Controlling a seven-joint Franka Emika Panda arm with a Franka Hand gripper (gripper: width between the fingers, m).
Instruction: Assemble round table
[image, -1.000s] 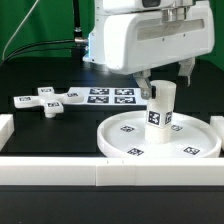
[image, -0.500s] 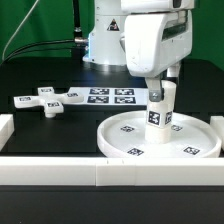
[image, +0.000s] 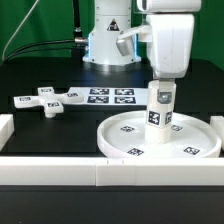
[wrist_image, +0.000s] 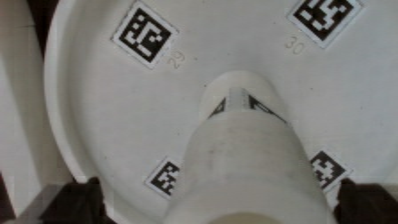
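Bench (image: 40, 70): black, with white border rails (image: 60, 172) along the lower edge of the frame.

Round disc (image: 195, 135): one, lower right, lying flat with the rim up.

Tool (image: 163, 86): right of centre, pointing straight down, directly over the cylinder's top end. The fingers look to straddle the top. They are open, not clamped on it, just around it.

Cylinder (image: 161, 112): one, upright on the disc's centre with its long axis vertical, in line with the tool. The wrist view confirms this, looking down the cylinder (wrist_image: 249, 150) onto the disc (wrist_image: 214, 40).

Marker board (image: 110, 96): one, centre.

Cross-shaped piece (image: 48, 101): one, flat at mid left, well apart from the disc and tool, not yet fitted.

My read: the next move turns on that vertical alignment.
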